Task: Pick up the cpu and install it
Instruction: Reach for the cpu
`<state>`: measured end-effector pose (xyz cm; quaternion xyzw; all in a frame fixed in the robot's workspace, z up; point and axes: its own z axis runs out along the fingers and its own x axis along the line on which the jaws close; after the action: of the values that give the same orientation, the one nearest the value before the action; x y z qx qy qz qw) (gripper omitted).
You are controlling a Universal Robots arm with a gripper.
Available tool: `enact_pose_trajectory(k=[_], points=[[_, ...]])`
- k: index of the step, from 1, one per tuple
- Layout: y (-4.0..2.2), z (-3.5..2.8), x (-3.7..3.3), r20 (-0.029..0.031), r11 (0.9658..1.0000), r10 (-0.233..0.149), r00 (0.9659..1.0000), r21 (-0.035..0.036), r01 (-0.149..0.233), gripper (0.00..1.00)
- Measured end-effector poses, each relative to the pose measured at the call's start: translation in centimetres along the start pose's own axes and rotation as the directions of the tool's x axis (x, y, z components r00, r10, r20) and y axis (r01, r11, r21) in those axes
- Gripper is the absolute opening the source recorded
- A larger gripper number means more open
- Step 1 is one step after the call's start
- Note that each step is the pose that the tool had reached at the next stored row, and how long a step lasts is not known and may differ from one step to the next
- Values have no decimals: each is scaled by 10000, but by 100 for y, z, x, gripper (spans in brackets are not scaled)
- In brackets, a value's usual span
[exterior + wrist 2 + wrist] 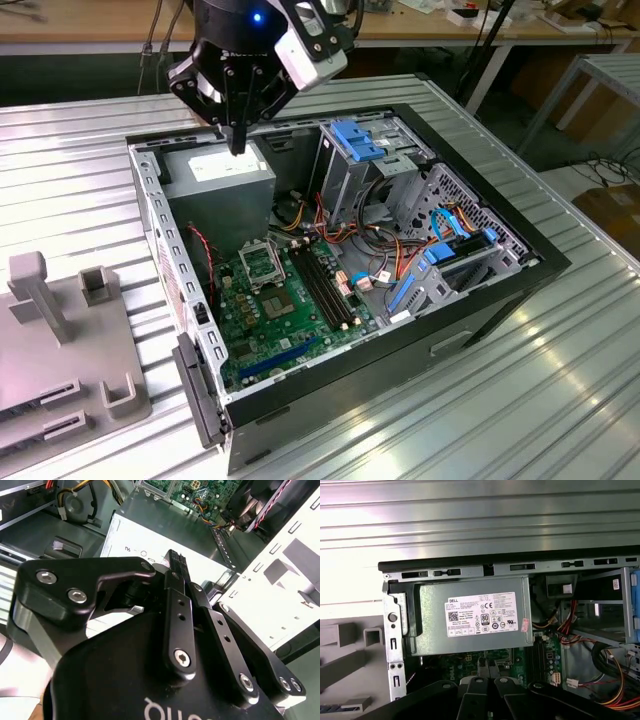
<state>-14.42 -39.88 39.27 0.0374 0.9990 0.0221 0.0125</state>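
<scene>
My gripper (237, 143) hangs over the open computer case, just above the grey power supply (220, 176). Its two black fingers point down and are pressed together, so it is shut, and I see nothing between them. In the second wrist view the fingertips (175, 560) (481, 672) meet over the labelled power supply (475, 620). The silver-framed socket (262, 264) lies on the green motherboard (290, 315), below the power supply in the exterior view, with a dark centre. The cpu is out of view.
Long black memory slots (325, 285) run beside the socket. Drive cages with blue clips (360, 140) and bundled cables (400, 255) take up the case toward the exterior view's right. A grey fixture (60, 340) with upright posts stands on the ribbed metal table (80, 170) outside the case.
</scene>
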Motion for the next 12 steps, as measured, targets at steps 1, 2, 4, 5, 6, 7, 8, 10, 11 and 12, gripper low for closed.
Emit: enact_pose_trajectory(k=[1,2,4,5,6,7,8,10,11,12], points=[[-1,1,7,0,10000,-1,10000,0,1,11],[-1,0,10,0,10000,-1,10000,0,1,11],[-1,1,18,-1,10000,-1,10000,0,1,11],[-2,1,21,0,10000,0,10000,0,0,11],[-2,2,25,0,10000,0,10000,0,0,11],[-2,2,32,0,10000,0,10000,0,0,11],[-3,3,36,0,10000,-1,10000,-1,1,11],[-4,3,46,0,10000,0,10000,0,0,11],[-4,3,50,0,10000,0,10000,0,0,11],[-4,3,56,0,10000,0,10000,0,0,11]])
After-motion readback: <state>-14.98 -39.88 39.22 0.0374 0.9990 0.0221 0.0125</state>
